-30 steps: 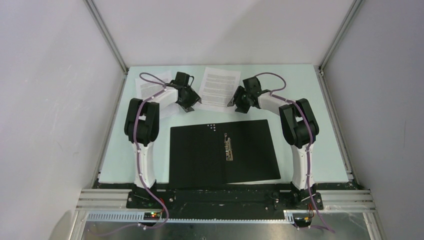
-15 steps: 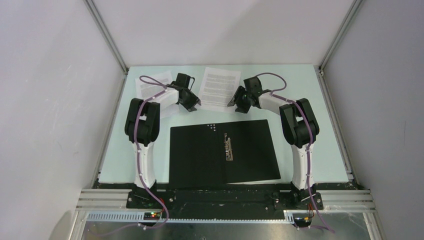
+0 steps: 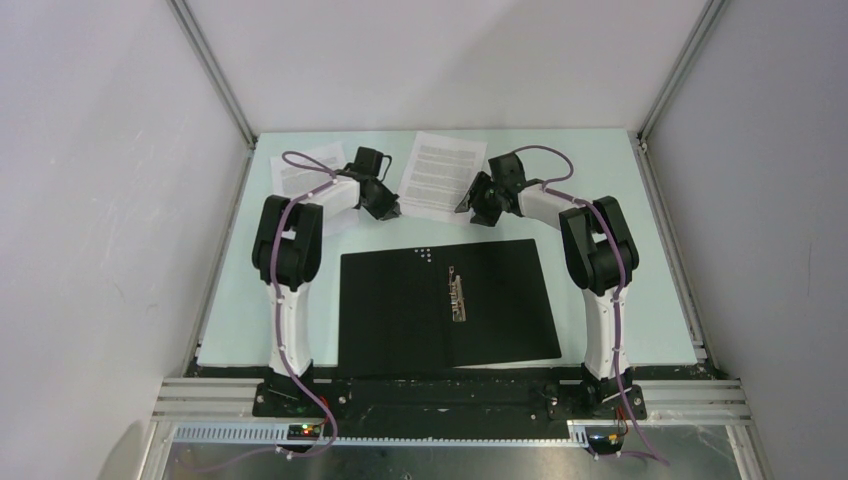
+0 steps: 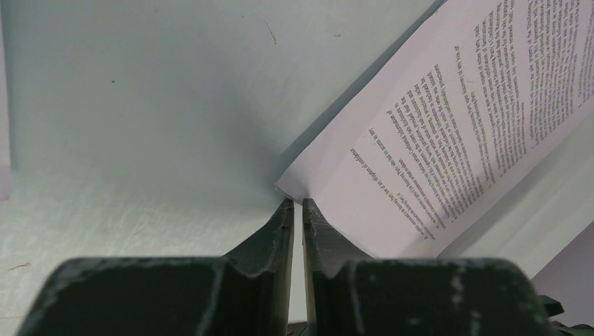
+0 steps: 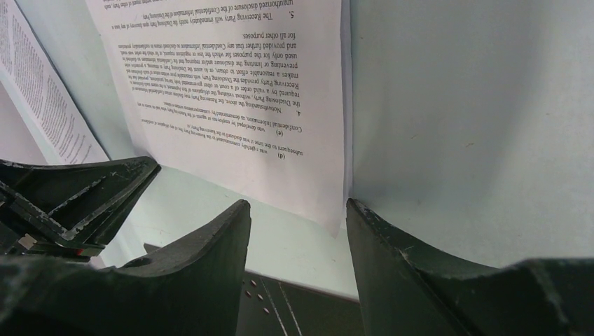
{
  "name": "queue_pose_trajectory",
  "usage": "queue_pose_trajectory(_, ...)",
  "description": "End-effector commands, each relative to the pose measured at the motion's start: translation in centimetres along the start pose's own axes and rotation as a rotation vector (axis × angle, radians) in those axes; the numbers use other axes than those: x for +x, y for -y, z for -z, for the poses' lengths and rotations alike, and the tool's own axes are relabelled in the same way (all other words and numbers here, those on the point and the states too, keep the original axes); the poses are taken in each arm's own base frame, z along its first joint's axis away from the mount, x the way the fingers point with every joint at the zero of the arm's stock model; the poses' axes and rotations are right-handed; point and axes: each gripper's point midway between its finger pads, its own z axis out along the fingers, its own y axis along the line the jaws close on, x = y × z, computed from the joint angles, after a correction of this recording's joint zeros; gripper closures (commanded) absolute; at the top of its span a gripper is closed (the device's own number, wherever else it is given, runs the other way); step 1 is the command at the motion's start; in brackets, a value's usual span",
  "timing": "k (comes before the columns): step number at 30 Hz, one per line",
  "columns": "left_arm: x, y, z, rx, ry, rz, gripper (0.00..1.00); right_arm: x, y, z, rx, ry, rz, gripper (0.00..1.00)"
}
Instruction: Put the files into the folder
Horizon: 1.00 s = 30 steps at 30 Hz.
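Note:
The folder (image 3: 445,305) lies open and flat mid-table, black inside up, with a metal clip (image 3: 457,293) at the spine. One printed sheet (image 3: 437,176) lies behind it. The other sheet (image 3: 303,170) is at the back left, partly under my left arm. My left gripper (image 3: 389,208) is shut at the middle sheet's near-left corner. In the left wrist view its tips (image 4: 298,204) pinch that corner and the sheet (image 4: 448,119) rises off the table. My right gripper (image 3: 468,206) is open, and its jaws (image 5: 298,210) stand either side of the sheet's (image 5: 238,91) near-right corner.
The pale green table (image 3: 620,290) has metal rails at its sides and white walls behind. In the right wrist view the folder's far edge (image 5: 294,308) shows below the jaws, with the left gripper (image 5: 70,203) and the second sheet (image 5: 42,98) at the left.
My left gripper has moved a little back and right to the middle sheet's corner. That sheet has turned slightly. The right arm has barely moved.

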Motion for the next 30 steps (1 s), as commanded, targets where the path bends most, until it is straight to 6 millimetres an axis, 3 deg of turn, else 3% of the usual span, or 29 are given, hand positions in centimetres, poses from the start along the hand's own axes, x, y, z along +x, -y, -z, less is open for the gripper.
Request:
queue_pose_trajectory(1, -0.5, 0.7, -0.4, 0.003, 0.026, -0.036, 0.87, 0.1, 1.1, -1.0, 0.031, -0.011, -0.008, 0.43)
queue_pose_trajectory(6, -0.6, 1.1, -0.7, 0.01, 0.023, -0.039, 1.0, 0.0, 1.0, -0.9, 0.027, -0.007, -0.006, 0.43)
queue_pose_trajectory(12, -0.3, 2.3, 0.7, 0.059, 0.001, -0.066, 1.0, -1.3, 1.3, -0.3, 0.034, 0.024, -0.013, 0.42)
queue_pose_trajectory(18, 1.6, 2.3, 3.7, 0.11, -0.032, -0.197, 1.0, -3.7, 1.9, 0.4, 0.042, 0.085, -0.013, 0.41)
queue_pose_trajectory(20, 0.9, 2.7, 4.7, 0.133, -0.011, -0.259, 0.84, -4.3, 2.3, 0.1, 0.049, 0.084, -0.022, 0.4)
queue_pose_trajectory(21, 0.3, 3.0, 5.2, 0.142, 0.007, -0.278, 0.68, -4.4, 2.3, 0.0, 0.049, 0.081, -0.022, 0.4)
queue_pose_trajectory(23, -0.9, 3.6, 5.7, 0.16, 0.036, -0.332, 0.48, -4.9, 2.5, -0.4, 0.051, 0.079, -0.026, 0.38)
queue_pose_trajectory(25, -2.0, 4.5, 5.7, 0.185, 0.054, -0.405, 0.33, -5.3, 2.4, -0.9, 0.049, 0.079, -0.035, 0.36)
queue_pose_trajectory(26, -3.2, 5.5, 6.1, 0.204, 0.08, -0.414, 0.3, -5.2, 2.7, -1.2, 0.052, 0.071, -0.047, 0.35)
queue_pose_trajectory(30, -5.2, 6.1, 3.5, 0.228, 0.06, -0.43, 0.24, -5.3, 2.9, -2.0, 0.047, 0.067, -0.066, 0.32)
